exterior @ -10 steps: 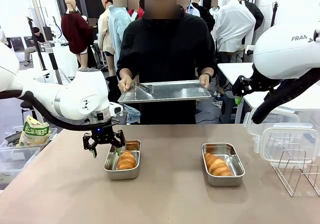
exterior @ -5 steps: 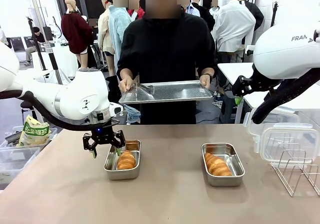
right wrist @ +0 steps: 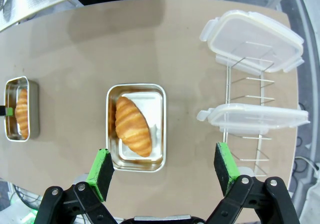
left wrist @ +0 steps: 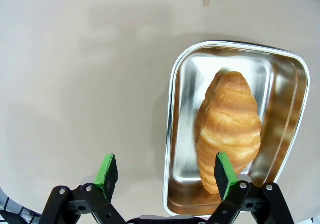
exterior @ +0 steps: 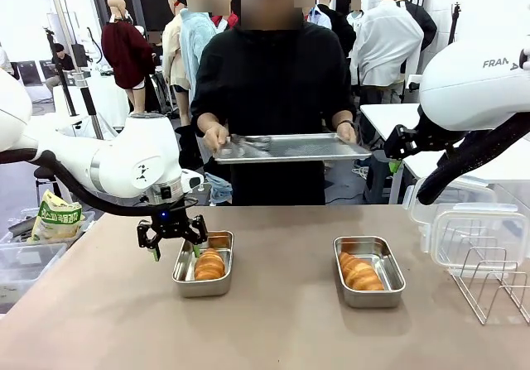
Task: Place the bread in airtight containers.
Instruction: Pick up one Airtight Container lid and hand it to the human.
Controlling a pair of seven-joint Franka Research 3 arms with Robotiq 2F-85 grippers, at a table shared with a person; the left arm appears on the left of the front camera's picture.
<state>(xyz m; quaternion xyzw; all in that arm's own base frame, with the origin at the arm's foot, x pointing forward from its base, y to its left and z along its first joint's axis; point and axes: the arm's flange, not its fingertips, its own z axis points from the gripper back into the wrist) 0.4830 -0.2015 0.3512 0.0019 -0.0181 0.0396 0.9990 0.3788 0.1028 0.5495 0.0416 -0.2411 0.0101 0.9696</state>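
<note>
Front view: the left gripper (exterior: 172, 236) hangs spread and empty at the left tin's (exterior: 203, 291) outer edge. The left croissant (exterior: 209, 265) lies inside; the right tin (exterior: 370, 300) holds the right croissant (exterior: 359, 272).

Left wrist view: the left gripper (left wrist: 166, 169) straddles the left tin's (left wrist: 285, 78) rim, beside the left croissant (left wrist: 230, 129).

Right wrist view: the right gripper (right wrist: 162, 171), spread and empty, hovers high above the right tin (right wrist: 159, 129) and right croissant (right wrist: 132, 126).

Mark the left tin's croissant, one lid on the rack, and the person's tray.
left tin's croissant (left wrist: 230, 129), left wrist view, crust middle
lid (right wrist: 252, 36), right wrist view, clear centre panel
tray (exterior: 310, 147), front view, bare floor

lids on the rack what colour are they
The lids are clear plastic with whitish rims. The right wrist view shows them best.
</note>
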